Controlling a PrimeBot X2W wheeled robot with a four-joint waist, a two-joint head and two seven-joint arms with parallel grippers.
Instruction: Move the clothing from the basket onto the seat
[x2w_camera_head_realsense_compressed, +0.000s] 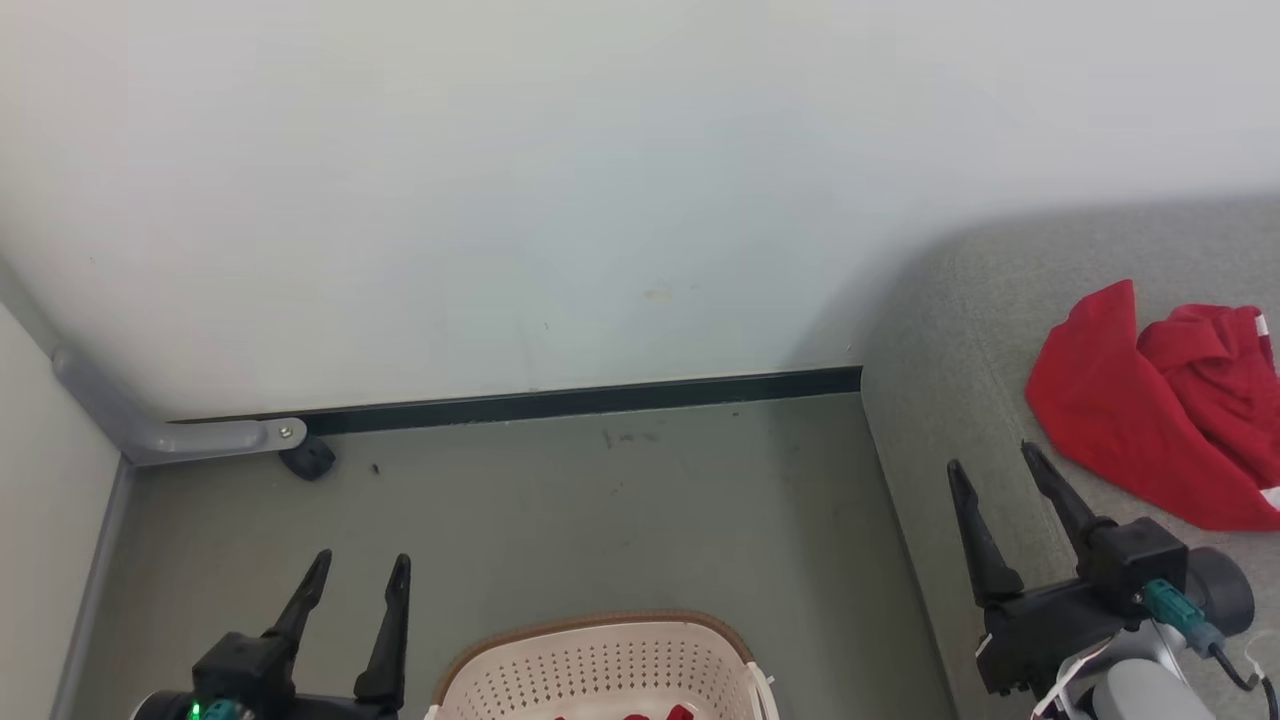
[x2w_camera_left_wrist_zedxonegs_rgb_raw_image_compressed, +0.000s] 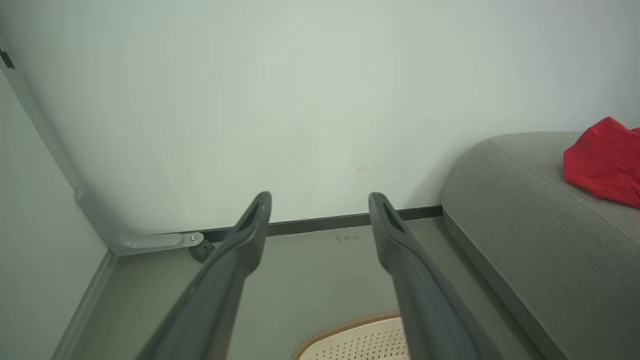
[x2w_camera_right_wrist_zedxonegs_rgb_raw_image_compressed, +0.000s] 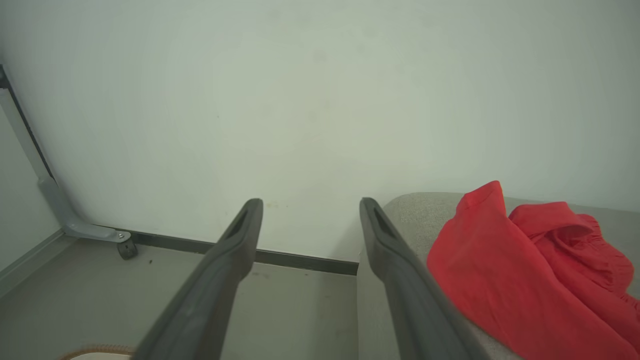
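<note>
**Both grippers open and empty; red clothing partly on the seat, partly in the basket**

Head view. Your left gripper (x2w_camera_head_realsense_compressed: 363, 556) stands at the lower left above the grey floor (x2w_camera_head_realsense_compressed: 620, 500), just left of the basket (x2w_camera_head_realsense_compressed: 600, 624). Its two dark fingers are spread apart with nothing between them. Your right gripper (x2w_camera_head_realsense_compressed: 990, 456) stands at the lower right, seen against the left edge of the seat (x2w_camera_head_realsense_compressed: 950, 330). Its jaws are likewise wide and empty, and its fingertips are near the red clothing (x2w_camera_head_realsense_compressed: 1130, 420) but apart from it.

That crumpled red clothing lies on the light grey seat cushion, with a white stripe mark showing at its right side. The cream perforated basket, brown-rimmed, sits on the floor between the two grippers, cut off by the bottom edge. A sliver of red fabric (x2w_camera_head_realsense_compressed: 670, 713) shows inside it.

Behind everything, a pale wall (x2w_camera_head_realsense_compressed: 600, 200) meets the floor at a dark skirting strip (x2w_camera_head_realsense_compressed: 600, 400). In the left corner a grey bracket (x2w_camera_head_realsense_compressed: 200, 437) ends beside a small black caster (x2w_camera_head_realsense_compressed: 308, 460).

Wrist views. Each shows its own fingers parted and holding nothing.
</note>
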